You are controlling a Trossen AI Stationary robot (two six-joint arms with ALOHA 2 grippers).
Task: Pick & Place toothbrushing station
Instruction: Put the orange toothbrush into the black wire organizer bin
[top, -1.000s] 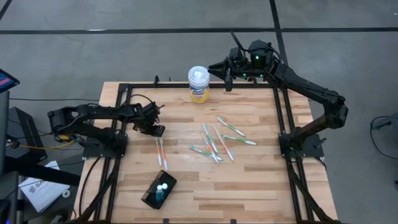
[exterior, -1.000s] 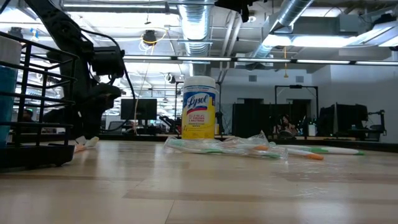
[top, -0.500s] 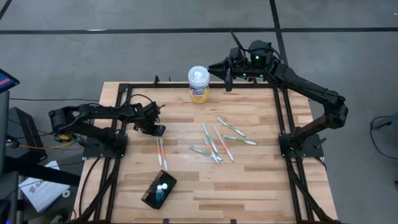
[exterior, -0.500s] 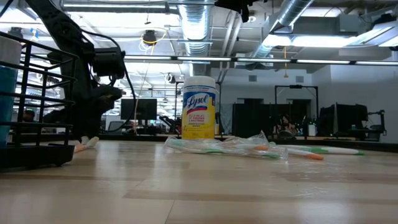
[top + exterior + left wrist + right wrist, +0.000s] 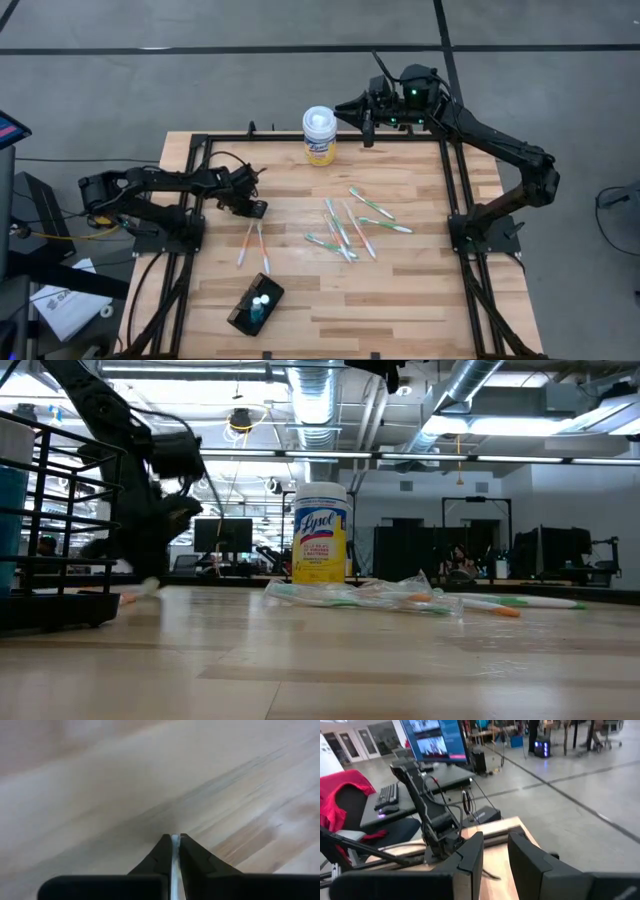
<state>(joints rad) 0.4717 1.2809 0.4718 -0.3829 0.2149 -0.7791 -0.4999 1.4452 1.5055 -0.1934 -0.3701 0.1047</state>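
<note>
The toothbrushing station, a small black holder with two pale items standing in it, rests on the table near the front left; in the low view it is the black frame at the left. Beyond it my left gripper is shut on the far end of a toothbrush. A second toothbrush lies flat beside the first one. My right gripper hangs open, high over the far edge of the table. My left gripper pinches the toothbrush's far end between its two fingertips; only a thin pale strip shows between them. The fingers come from above, slanting steeply down. The toothbrush slants away from the gripper, and its near end lies on the table.
A yellow-labelled, white-lidded canister stands at the far edge. Several more toothbrushes lie scattered at mid table, some in clear wrap. A black frame runs along the table's edges.
My left gripper has shut on the far end of one toothbrush without shifting its place. That toothbrush lay parallel to its neighbour; its near end has swung toward the table's left edge. The other toothbrush has stayed where it was.
</note>
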